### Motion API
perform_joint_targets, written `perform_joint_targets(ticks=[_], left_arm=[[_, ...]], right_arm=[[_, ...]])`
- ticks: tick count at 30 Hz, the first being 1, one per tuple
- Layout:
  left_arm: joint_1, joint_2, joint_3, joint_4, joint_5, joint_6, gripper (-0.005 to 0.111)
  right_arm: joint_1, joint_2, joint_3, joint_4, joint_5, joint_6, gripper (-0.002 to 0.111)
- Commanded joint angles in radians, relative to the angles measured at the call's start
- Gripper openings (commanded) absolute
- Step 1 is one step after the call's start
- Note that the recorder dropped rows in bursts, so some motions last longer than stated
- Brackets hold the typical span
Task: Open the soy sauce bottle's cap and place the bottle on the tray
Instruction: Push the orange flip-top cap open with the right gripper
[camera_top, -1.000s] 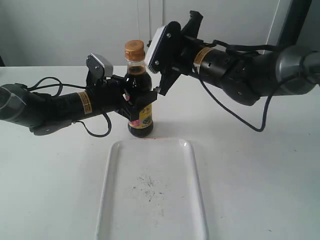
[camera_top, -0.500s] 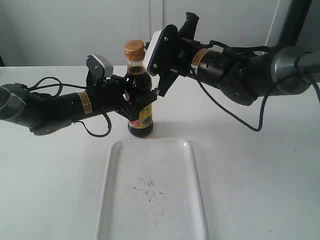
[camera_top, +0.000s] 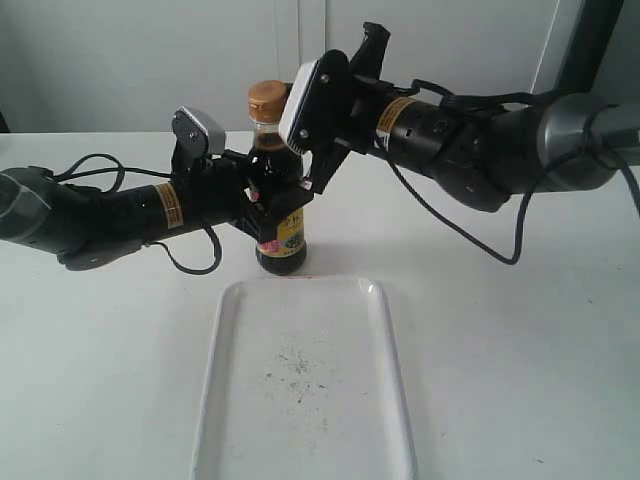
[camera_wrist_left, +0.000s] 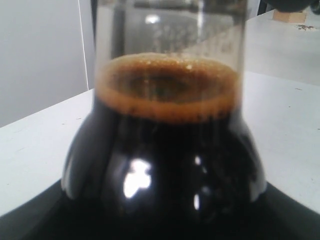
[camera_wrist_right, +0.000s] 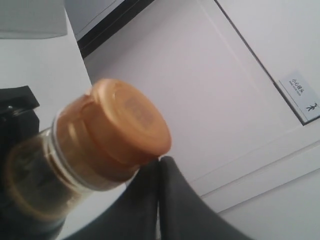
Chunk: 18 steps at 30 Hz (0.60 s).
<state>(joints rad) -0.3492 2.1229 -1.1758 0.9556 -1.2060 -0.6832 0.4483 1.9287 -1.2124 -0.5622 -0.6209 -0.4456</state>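
Observation:
The soy sauce bottle (camera_top: 283, 235) stands upright on the white table just behind the tray (camera_top: 392, 340). My left gripper (camera_top: 268, 200) is shut on its dark body from the left. In the left wrist view the bottle (camera_wrist_left: 165, 150) fills the frame and hides the jaws. The orange cap (camera_top: 266, 98) is closed on the neck. My right gripper (camera_top: 298, 140) comes in from the right, its white camera housing right beside the cap. In the right wrist view its fingers are pressed shut, and the gripper (camera_wrist_right: 159, 161) has its tips touching the lower edge of the cap (camera_wrist_right: 125, 120).
The tray lies empty in front of the bottle, with dark speckles (camera_top: 295, 365) at its middle. Black cables (camera_top: 190, 262) hang in loops along both arms. A white wall stands behind the table.
My right gripper has moved left and come up against the cap's side. The bottle and my left gripper have stayed still.

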Motion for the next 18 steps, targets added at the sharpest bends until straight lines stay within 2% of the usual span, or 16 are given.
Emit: perform_joint_targets(ticks=[1, 9, 14, 18], left_arm=[[-0.002, 0.0, -0.001, 0.021, 0.012, 0.007, 0.0], [-0.002, 0.0, -0.001, 0.026, 0.029, 0.007, 0.0], [-0.002, 0.0, -0.001, 0.031, 0.029, 0.007, 0.0], [-0.002, 0.0, -0.001, 0.036, 0.029, 0.007, 0.0]], right_arm=[[0.009, -0.002, -0.006, -0.055, -0.03, 0.007, 0.0], [0.009, -0.028, -0.006, -0.063, -0.151, 0.017, 0.0], [0.009, -0.127, -0.006, -0.197, -0.265, 0.211, 0.0], [0.009, -0.152, -0.006, -0.197, -0.256, 0.327, 0.0]])
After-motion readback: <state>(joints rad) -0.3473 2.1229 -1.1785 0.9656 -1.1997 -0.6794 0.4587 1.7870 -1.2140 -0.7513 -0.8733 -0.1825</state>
